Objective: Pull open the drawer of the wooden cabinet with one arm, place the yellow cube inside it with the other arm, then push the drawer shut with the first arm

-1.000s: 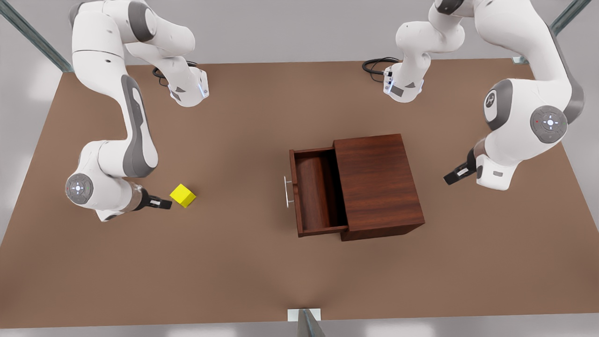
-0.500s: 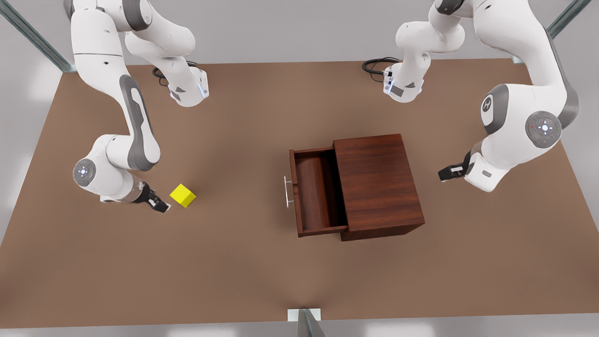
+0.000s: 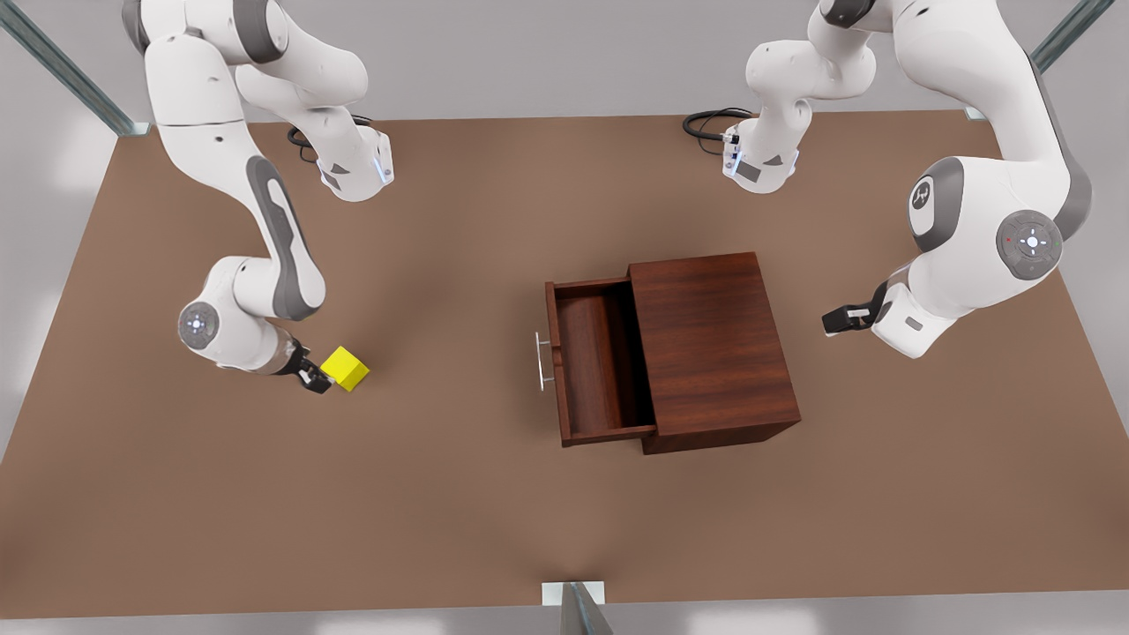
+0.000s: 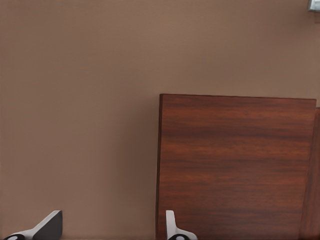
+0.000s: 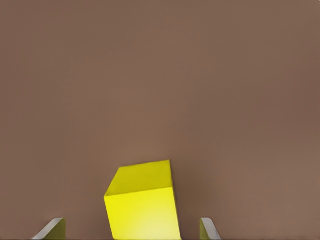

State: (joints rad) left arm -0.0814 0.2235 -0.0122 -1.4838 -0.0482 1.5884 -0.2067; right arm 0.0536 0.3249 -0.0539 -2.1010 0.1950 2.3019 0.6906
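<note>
Since a second ago our right hand (image 3: 315, 380) swung in on the yellow cube (image 3: 345, 368), fingers wide astride it, near the table's left edge. Left hand (image 3: 836, 319) waits open beside the wooden cabinet (image 3: 713, 348).

streaked wood-grain cabinet (image 3: 713, 348), silver metal handle (image 3: 541, 361), matt brown table (image 3: 441, 494), smooth yellow cube (image 3: 345, 368).

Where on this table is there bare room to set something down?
Bare table runs between the yellow cube and the open drawer, and along the near edge. It is crowded where the right gripper meets the cube and where the left gripper waits beside the wooden cabinet.
</note>
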